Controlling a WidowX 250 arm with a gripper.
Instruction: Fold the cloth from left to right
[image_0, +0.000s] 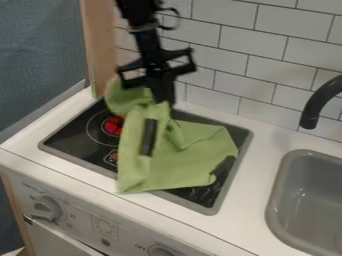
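Observation:
The black gripper (160, 89) hangs down from the top over the back of the stove, its lower end against the upper part of the green cloth (177, 162). Part of the cloth hides the gripper's tip. The cloth lies crumpled over the middle and right of the dark stove top, with a bunched part standing up at its upper left, beside the gripper. A narrow dark strip shows amid the cloth's left half; I cannot tell what it is.
The stove top (70, 132) has a red-lit burner (113, 126) left of the cloth. At the right are a grey sink (304, 200) and a black faucet (320, 100). A tiled wall (267, 65) stands behind, and knobs (47, 208) line the front.

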